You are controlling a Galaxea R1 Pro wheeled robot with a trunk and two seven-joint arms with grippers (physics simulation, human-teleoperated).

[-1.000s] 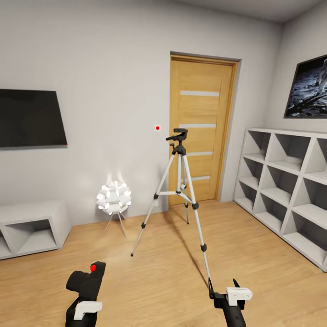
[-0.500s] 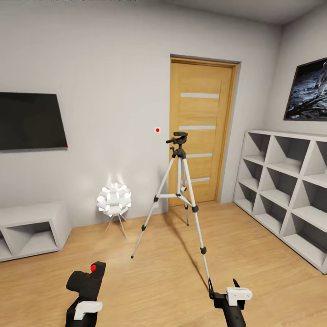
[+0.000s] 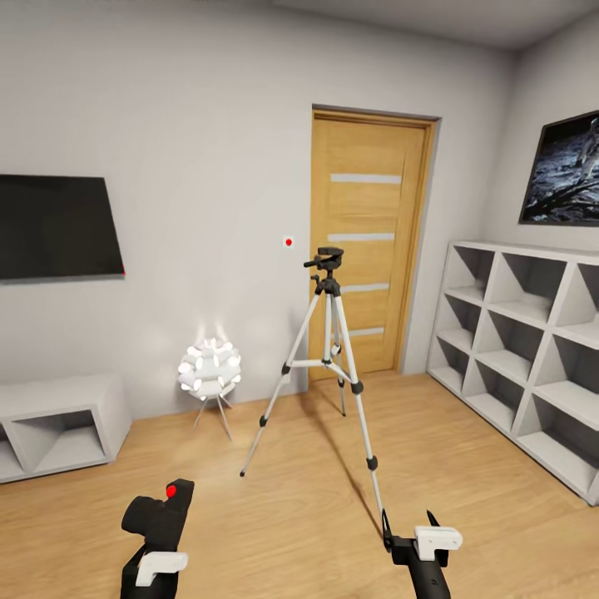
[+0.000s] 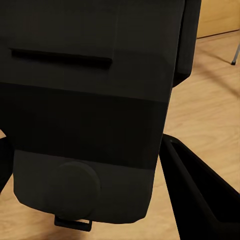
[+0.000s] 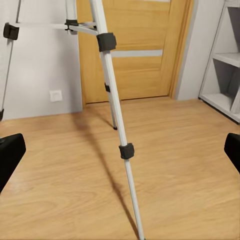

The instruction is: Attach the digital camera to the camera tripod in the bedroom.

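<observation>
Nearest, the left pincer (image 3: 158,545) pinches the one digital camera (image 3: 160,514), red button up — the left wrist view adds its dark underside (image 4: 90,115) between the fingers. The right pincer (image 3: 409,526) is spread, its tips at the right wrist view's edges. Beyond stands one camera tripod (image 3: 327,358) — three legs on the wood floor (image 3: 291,491), before the door (image 3: 366,249).

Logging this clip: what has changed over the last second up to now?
The whole head view slid downward, so the camera tilted up; nothing in the room moved. The left claw still holds the camera, the right claw stays open, and the tripod stands where it was.
</observation>
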